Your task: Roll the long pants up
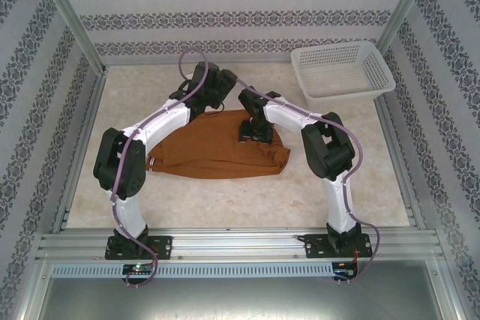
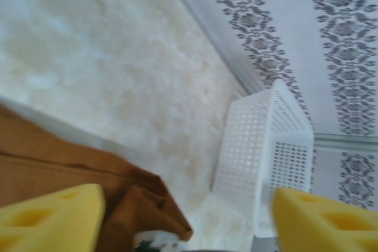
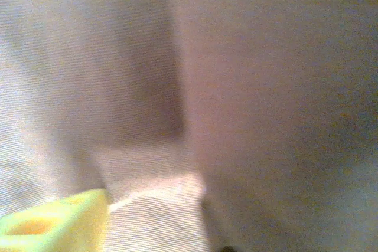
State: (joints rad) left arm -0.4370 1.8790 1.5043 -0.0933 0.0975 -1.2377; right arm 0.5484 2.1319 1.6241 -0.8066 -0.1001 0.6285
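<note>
The pants (image 1: 217, 151) lie in the middle of the table (image 1: 225, 204), folded into 1 broad rust-brown band that runs from 9 o'clock to 3 o'clock. Judging by that flat, wide shape, the rolling is at most barely begun.

The left claw (image 1: 223, 88) hangs over the band's 12 o'clock edge. In its wrist view the 2 yellow fingers (image 2: 47, 216) stand wide apart. Between them there is only a corner of the cloth, lying lower down on the table, so this claw grips nothing. Spread that wide above an edge, it looks placed to take a hem.

The right claw (image 1: 255, 134) points down onto the pants at about 1 o'clock of the band. It is probably there to pin or pinch the cloth so the band does not slide while the other side is worked. Its wrist view is blurred cloth seen from very close, with 1 yellow finger (image 3: 53, 225) at 7 o'clock of the picture. This claw is wide open, but with 1 finger to go by, I cannot tell whether it has hold of the cloth.

A white mesh basket (image 1: 341, 71) sits at 1 o'clock on the table, well apart from the pants and out of the arms' working area.

Counted: 1 pair of pants, 1 basket, 2 arms, 2 claws.
</note>
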